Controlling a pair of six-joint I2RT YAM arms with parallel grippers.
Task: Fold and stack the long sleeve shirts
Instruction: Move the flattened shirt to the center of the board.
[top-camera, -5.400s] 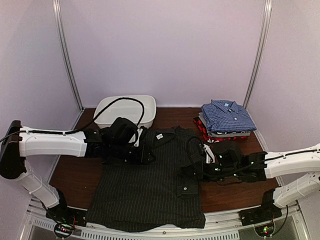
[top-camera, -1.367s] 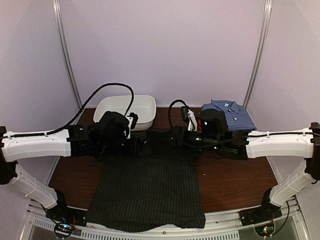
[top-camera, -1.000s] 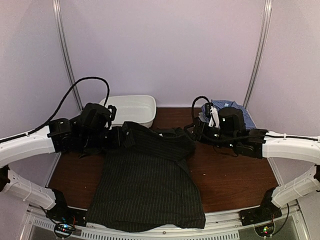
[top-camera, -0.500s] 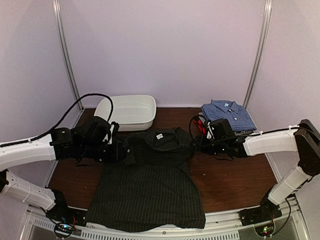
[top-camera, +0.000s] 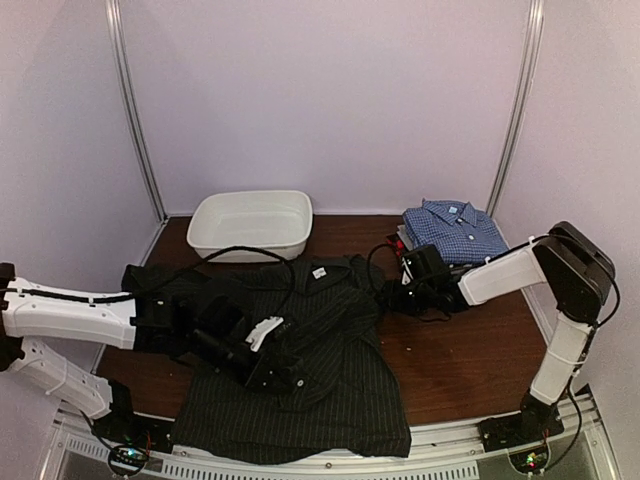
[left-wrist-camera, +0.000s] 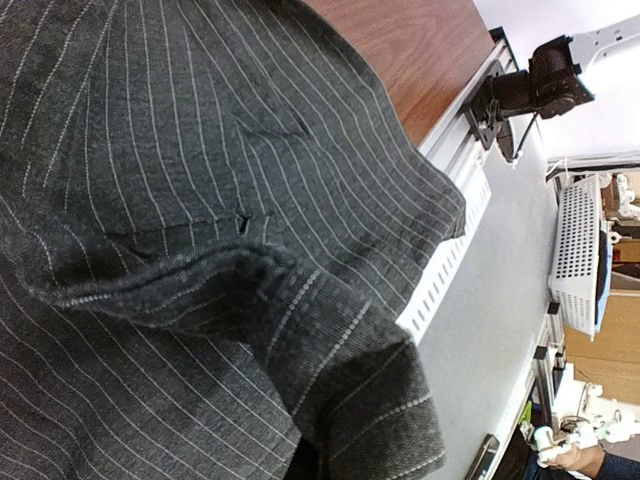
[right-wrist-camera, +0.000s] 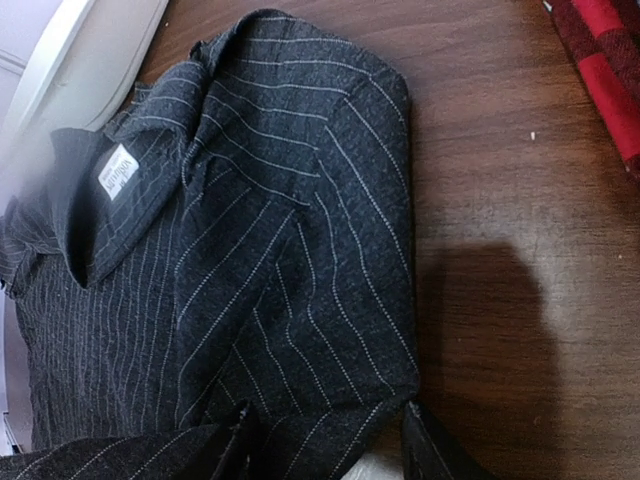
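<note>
On the table (top-camera: 460, 360), centre: black pinstriped shirt (top-camera: 330, 400), collar toward the far edge, hem at the near edge. Left gripper (top-camera: 280, 370): pressed together on the cuff end of that shirt's right sleeve, low over the shirt's body; half a second earlier it was at the left shoulder. Right gripper (top-camera: 392, 296): fingers (right-wrist-camera: 232, 440) spread, straddling the shirt's right shoulder edge, same place as before. Far right: folded stack, blue checked shirt (top-camera: 455, 230) on top, red-black shirt (right-wrist-camera: 600, 70) beneath. White tub (top-camera: 250, 222) far left, unmoved.
</note>
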